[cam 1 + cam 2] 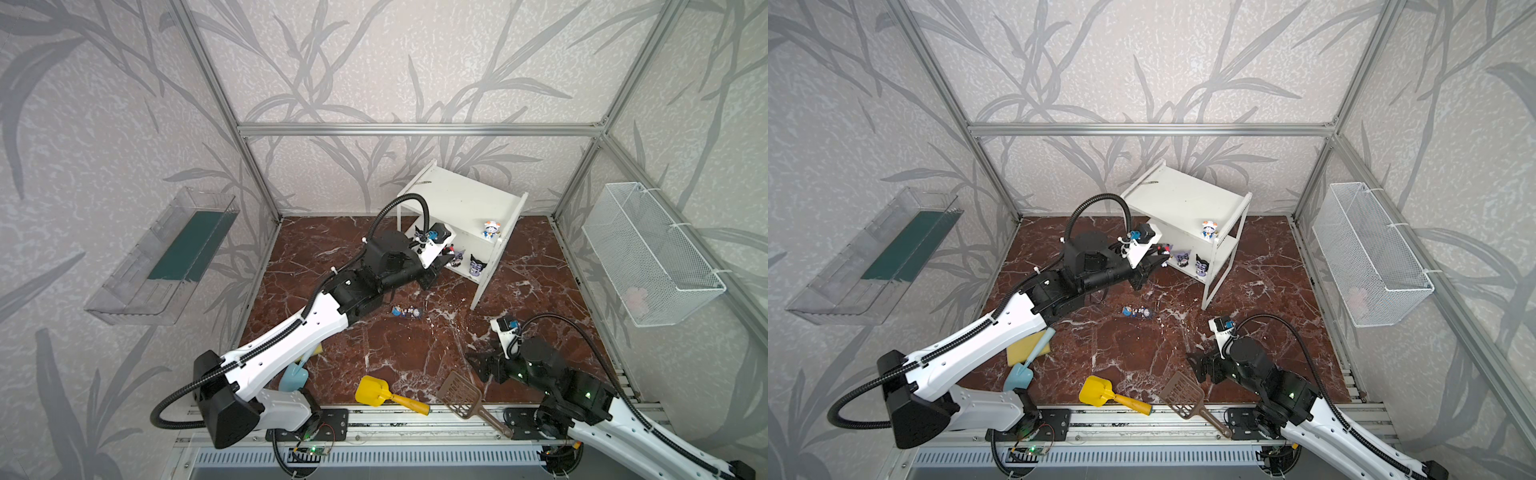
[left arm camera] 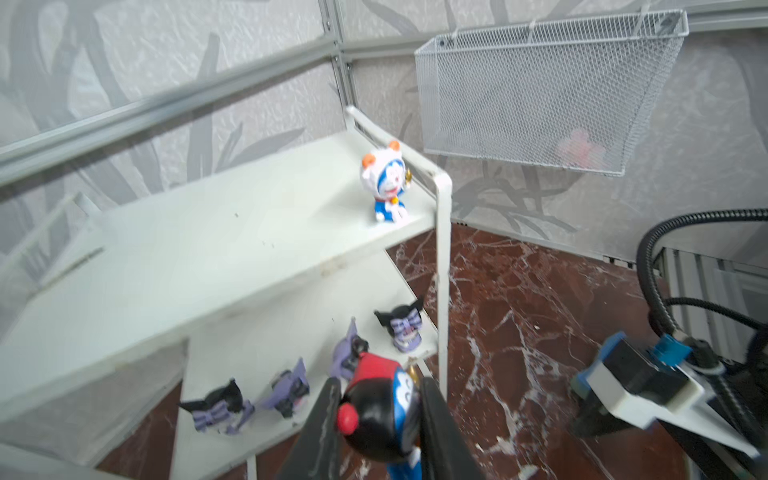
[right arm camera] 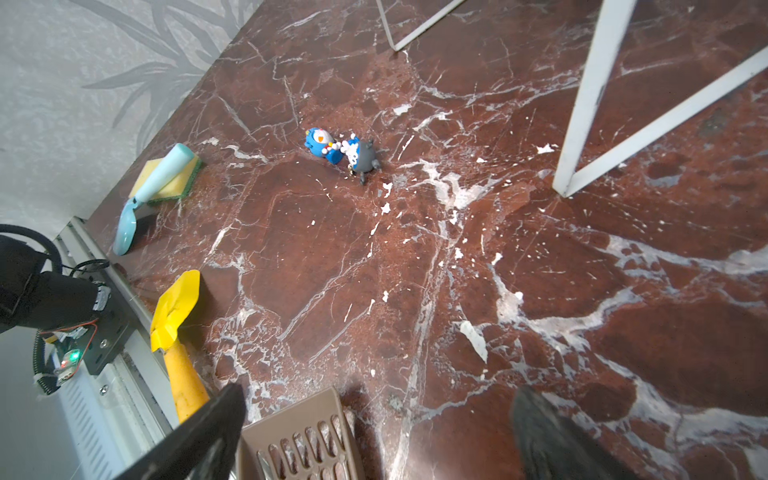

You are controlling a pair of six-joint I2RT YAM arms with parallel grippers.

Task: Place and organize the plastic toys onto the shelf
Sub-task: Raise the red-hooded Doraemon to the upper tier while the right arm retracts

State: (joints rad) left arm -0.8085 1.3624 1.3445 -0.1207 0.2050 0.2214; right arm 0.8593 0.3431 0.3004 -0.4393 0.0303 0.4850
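Observation:
The white shelf (image 1: 461,195) (image 1: 1183,193) (image 2: 208,249) stands at the back of the table. An orange-and-white-headed toy (image 1: 491,230) (image 1: 1209,230) (image 2: 386,183) stands on its upper tier, at the front corner. Several black and purple toys (image 1: 477,264) (image 1: 1201,264) (image 2: 401,328) sit on the lower tier. My left gripper (image 1: 442,262) (image 1: 1152,266) (image 2: 380,384) is shut on a red-and-black-headed blue toy (image 2: 382,419), just in front of the lower tier. Two more toys (image 1: 406,311) (image 1: 1137,312) (image 3: 319,141) lie on the table. My right gripper (image 1: 482,365) (image 1: 1200,365) (image 3: 378,399) hangs open near the front right.
A yellow scoop (image 1: 374,390) and a brown slotted scoop (image 1: 461,395) (image 3: 299,440) lie at the front edge. At the front left, a light blue scoop (image 1: 1021,374) rests on a yellow sponge (image 1: 1025,353). A wire basket (image 1: 652,253) hangs on the right wall and a clear tray (image 1: 166,257) on the left wall.

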